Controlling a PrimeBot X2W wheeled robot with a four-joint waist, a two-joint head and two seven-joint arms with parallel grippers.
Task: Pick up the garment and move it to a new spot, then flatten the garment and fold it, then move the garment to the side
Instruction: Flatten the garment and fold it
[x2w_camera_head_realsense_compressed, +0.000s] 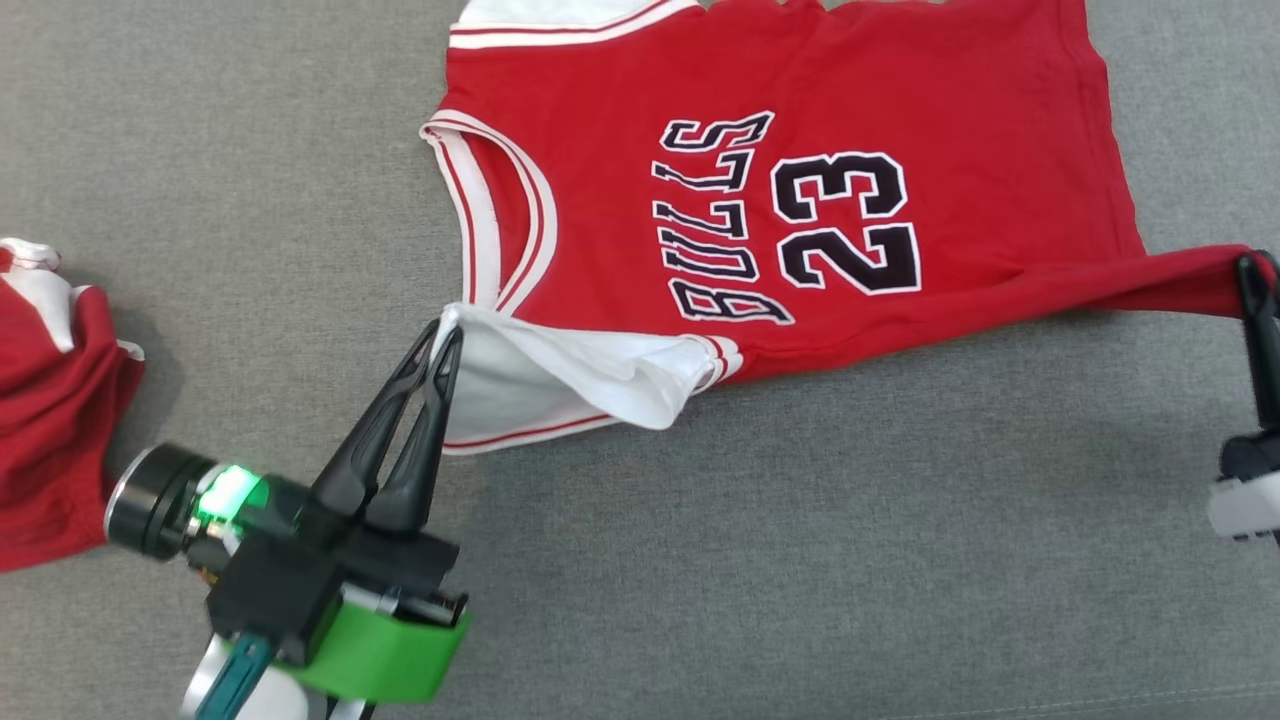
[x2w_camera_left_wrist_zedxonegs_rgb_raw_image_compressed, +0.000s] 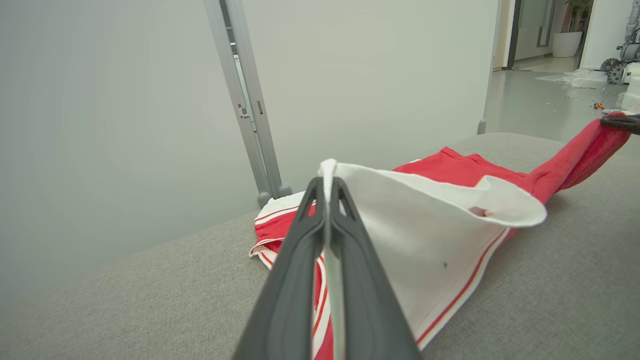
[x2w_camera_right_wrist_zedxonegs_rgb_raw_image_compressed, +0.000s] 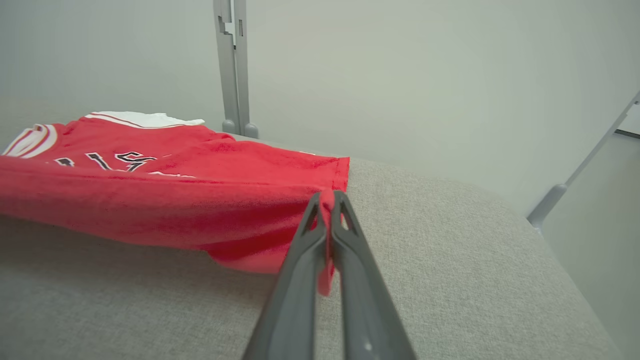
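Closest in, the left gripper (x2w_camera_head_realsense_compressed: 446, 335) has its two dark fingers pressed together on a white shoulder corner of the garment (x2w_camera_head_realsense_compressed: 980, 110), holding that corner up off the grey cushioned surface (x2w_camera_head_realsense_compressed: 800, 560) so the white inner side shows (a thin fold of cloth runs between the fingers in the left wrist view). Out at the right edge, the right gripper (x2w_camera_head_realsense_compressed: 1255, 275) is likewise clamped on the red hem corner, which is drawn into a taut raised ridge. Between them the garment lies mostly flat, printed side up, with black lettering, the number 23, and white-and-red trim at the armhole. Another crumpled red and white cloth (x2w_camera_head_realsense_compressed: 50, 430) lies well apart at the left edge
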